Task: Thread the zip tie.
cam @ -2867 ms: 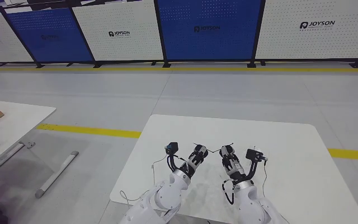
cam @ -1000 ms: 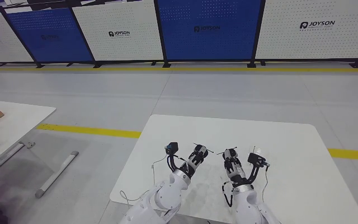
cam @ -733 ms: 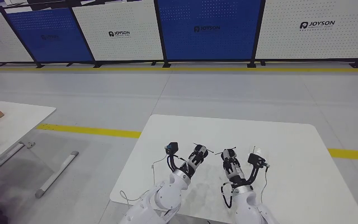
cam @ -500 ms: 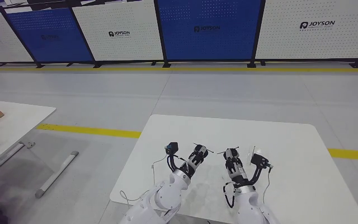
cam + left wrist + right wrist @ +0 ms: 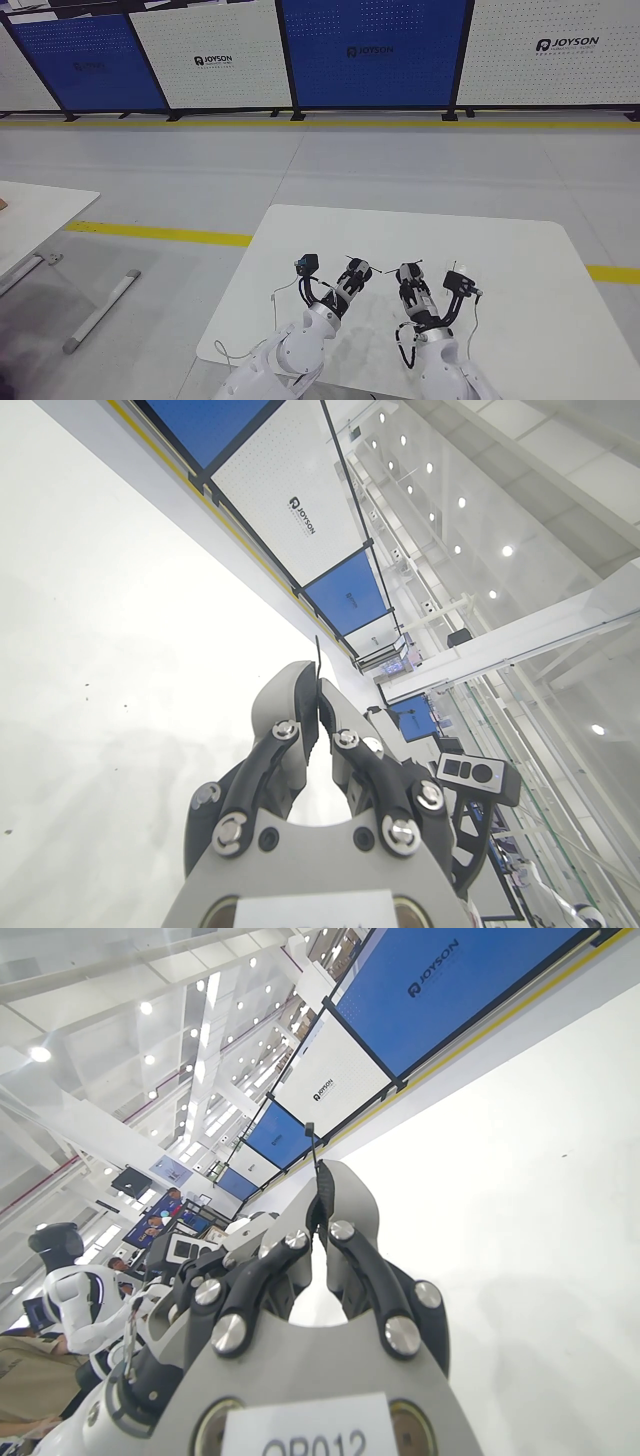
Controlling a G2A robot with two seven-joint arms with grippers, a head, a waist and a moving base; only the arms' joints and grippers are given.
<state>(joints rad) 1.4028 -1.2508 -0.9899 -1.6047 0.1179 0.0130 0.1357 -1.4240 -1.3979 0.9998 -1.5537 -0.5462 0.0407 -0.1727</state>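
Left pincer point(image 5: 318, 681) clamping zip tie point(image 5: 317, 651), right pincer point(image 5: 324, 1172) likewise

Bright ceiling lamps point(image 5: 40, 1054), glaring white table point(image 5: 100, 575), faint soft shadows, bowed edges.

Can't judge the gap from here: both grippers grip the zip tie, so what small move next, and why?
Probably ease the right gripper toward the left gripper, lining the zip tie head up with the tail tip. Each gripper is shut on a short black end poking out of its grip, and the top view shows them apart.
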